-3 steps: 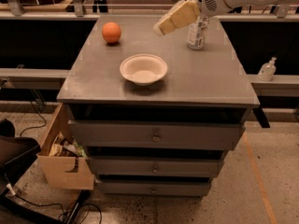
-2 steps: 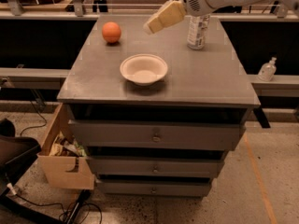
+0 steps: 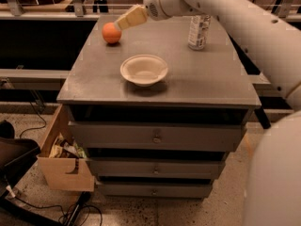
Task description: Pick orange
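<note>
The orange (image 3: 111,33) is a small round fruit on the far left part of the grey cabinet top (image 3: 207,79). My gripper (image 3: 123,21) reaches in from the upper right on the white arm. Its tan fingers (image 3: 133,17) point down and left, with the tips right beside the orange's upper right side.
A shallow white bowl (image 3: 144,69) sits in the middle of the cabinet top. A can (image 3: 198,31) stands at the far right. Drawers (image 3: 157,137) face front below. A cardboard box (image 3: 63,161) of clutter sits on the floor at the left, with cables nearby.
My arm has swung left across the cabinet top, from near the can to the orange. The orange, bowl and can have not moved.
</note>
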Motion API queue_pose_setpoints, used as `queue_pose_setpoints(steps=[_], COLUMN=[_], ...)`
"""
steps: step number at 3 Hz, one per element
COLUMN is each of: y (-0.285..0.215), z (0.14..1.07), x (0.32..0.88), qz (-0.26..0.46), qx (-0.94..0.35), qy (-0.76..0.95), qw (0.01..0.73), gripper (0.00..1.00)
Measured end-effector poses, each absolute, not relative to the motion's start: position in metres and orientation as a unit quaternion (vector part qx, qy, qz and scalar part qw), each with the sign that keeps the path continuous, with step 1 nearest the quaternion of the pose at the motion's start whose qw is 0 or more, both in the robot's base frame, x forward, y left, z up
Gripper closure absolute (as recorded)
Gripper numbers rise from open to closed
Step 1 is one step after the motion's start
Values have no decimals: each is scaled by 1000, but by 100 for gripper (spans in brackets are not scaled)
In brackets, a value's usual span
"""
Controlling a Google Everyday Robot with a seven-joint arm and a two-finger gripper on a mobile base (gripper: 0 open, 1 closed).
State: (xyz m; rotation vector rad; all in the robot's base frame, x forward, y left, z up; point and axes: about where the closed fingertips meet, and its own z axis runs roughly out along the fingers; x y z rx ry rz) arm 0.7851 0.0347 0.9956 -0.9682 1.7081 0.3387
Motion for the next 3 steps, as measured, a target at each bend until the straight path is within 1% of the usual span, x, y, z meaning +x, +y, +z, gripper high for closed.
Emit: queue_pose_setpoints(steps=[1, 2, 3], y=[80, 111, 132], z=[975, 952, 926], x=[813, 835, 856], qz=[190, 203, 196], qx=[-405, -407, -415], qy=[711, 712, 718], qw=[543, 535, 523], gripper=[0, 0, 0])
